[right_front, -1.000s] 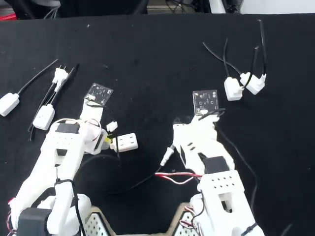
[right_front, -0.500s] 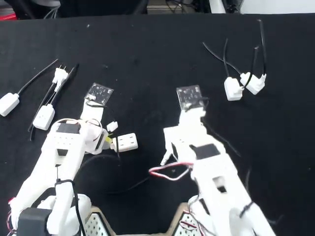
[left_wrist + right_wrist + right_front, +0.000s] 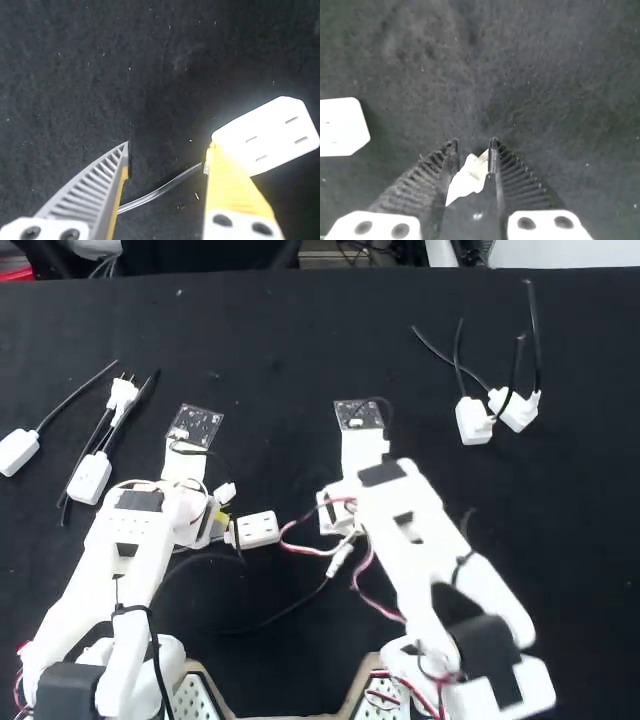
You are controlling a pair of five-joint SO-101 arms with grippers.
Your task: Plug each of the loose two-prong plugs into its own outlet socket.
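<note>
Right wrist view: right gripper [image 3: 472, 146] pinching a small white plastic plug [image 3: 466, 179] between ridged black fingers, low over the black cloth-covered table [image 3: 545, 75]. Off to one side, a white rectangular plastic outlet block [image 3: 340, 126], flat on the cloth. Left gripper [image 3: 167, 150] spread wide beside that block, yellow finger [image 3: 227, 185] just against its edge, thin black cord [image 3: 160, 187] running between the jaws. Seen from the high view: three white corded plugs [image 3: 88, 478] near the left edge, two more white plugs [image 3: 473, 420] far right, all well apart from the block.
</note>
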